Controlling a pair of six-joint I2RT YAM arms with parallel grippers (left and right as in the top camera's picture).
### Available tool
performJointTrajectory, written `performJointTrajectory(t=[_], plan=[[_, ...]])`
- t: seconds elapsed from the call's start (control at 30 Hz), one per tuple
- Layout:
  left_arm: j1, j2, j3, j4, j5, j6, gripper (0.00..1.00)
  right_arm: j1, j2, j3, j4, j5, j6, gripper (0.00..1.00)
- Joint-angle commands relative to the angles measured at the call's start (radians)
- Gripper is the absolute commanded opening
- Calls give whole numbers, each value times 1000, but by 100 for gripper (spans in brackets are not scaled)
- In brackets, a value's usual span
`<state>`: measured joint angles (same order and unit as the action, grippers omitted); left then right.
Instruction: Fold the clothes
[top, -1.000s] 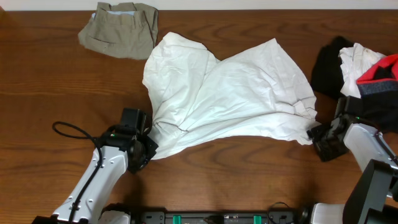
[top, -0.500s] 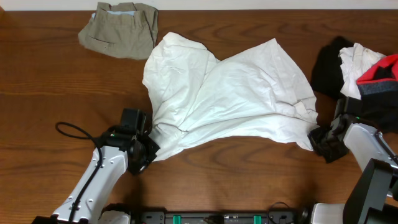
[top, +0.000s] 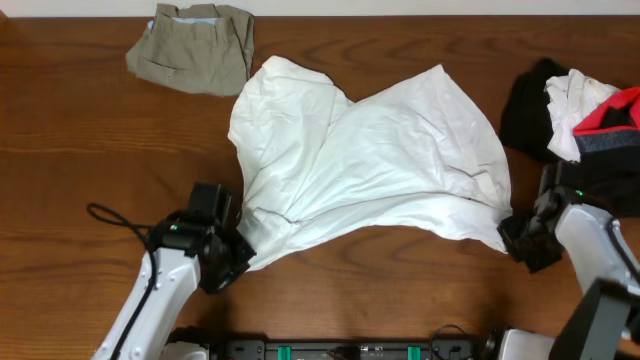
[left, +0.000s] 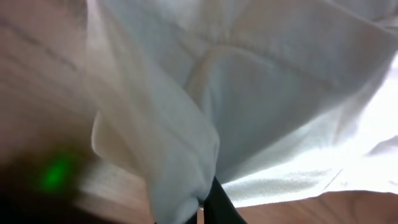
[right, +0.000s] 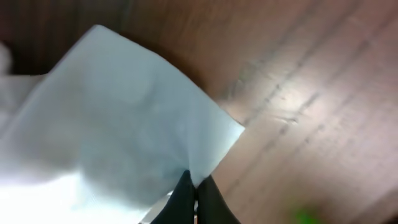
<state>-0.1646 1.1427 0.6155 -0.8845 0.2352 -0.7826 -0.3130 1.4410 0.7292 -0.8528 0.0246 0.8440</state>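
A large white top (top: 370, 160) lies spread and wrinkled across the middle of the wooden table (top: 80, 150). My left gripper (top: 243, 248) is shut on its near left corner, and the cloth (left: 186, 124) drapes over the fingers (left: 217, 202). At the near right, my right gripper (top: 507, 232) is shut on the top's other near corner (right: 205, 155), pinched between the black fingertips (right: 183, 193). The fabric hangs slack between both grippers. No black mark or striped trim shows.
A khaki garment (top: 192, 45) lies bunched at the back left. A pile of black (top: 525, 105), white (top: 575, 100) and red (top: 618, 110) pieces sits at the right edge, just behind my right arm. A black cable (top: 110, 215) loops beside the left arm.
Both grippers closed on the near corners of the white top and drew toward the front edge, its near hem still slack.
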Motion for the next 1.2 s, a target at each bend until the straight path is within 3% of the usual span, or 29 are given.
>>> performJointTrajectory(t=[0.0, 0.33, 0.7, 1.17], plan=[[2, -56, -7, -50, 10, 26, 6, -10, -81, -2, -27, 32, -11, 2], [2, -186, -7, -230, 16, 39, 6, -10, -238, -2, -145, 82, -22, 2], [2, -200, -7, -229, -21, 89, 6, -10, -339, 69, -252, 217, 19, 2], [2, -240, 45, -346, -26, 117, 6, -10, -395, 183, -365, 224, -15, 2]])
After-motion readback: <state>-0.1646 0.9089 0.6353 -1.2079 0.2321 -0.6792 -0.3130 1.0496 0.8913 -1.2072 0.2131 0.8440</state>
